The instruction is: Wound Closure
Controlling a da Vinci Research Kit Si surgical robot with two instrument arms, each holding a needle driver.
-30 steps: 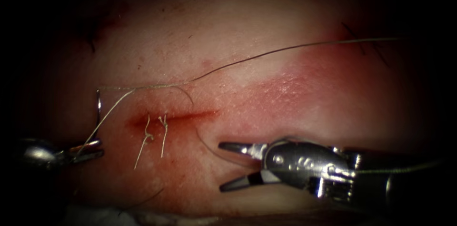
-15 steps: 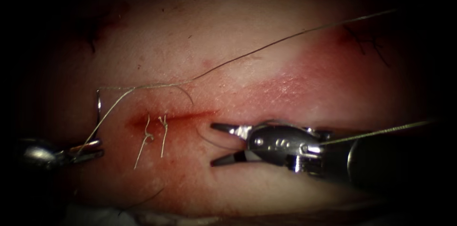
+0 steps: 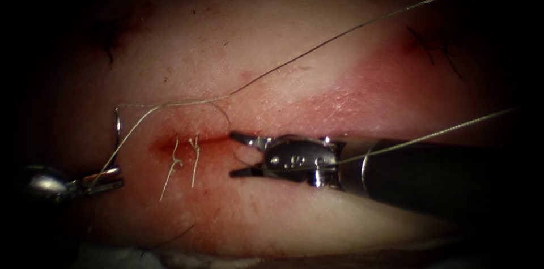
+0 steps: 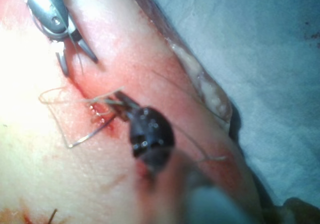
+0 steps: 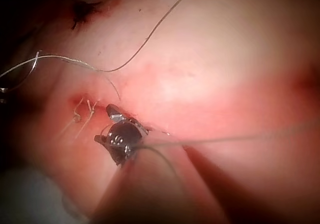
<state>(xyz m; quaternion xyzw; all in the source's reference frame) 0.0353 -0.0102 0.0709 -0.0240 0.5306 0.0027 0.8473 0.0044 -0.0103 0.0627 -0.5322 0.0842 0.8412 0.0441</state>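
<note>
The tissue (image 3: 317,48) bears a short horizontal cut (image 3: 215,137) with two tied stitches (image 3: 194,150) at its left part. Beyond the cut's left end, my left tool (image 3: 107,181) is shut on the curved needle (image 3: 117,130) near one end. The needle arcs upward, seemingly free of the tissue, and also shows as needle (image 4: 87,134) beside the left tool (image 4: 119,100). The thread (image 3: 317,49) runs from the needle to the upper right. At the cut's right end, my right tool (image 3: 232,154) stands open and holds nothing; right tool (image 5: 104,124) has a thread strand (image 3: 430,134) lying across its wrist.
Red fluid stains the tissue around the cut (image 3: 351,105). Dark marks sit at the far right (image 3: 436,48) and upper left (image 3: 110,48). A pale drape edge (image 3: 113,255) borders the tissue at the front. A loose dark thread end (image 3: 175,235) lies near it.
My right tool has moved left and up to the cut's right end, jaws still open. The long thread's right part has risen. The left tool and needle have not moved.
</note>
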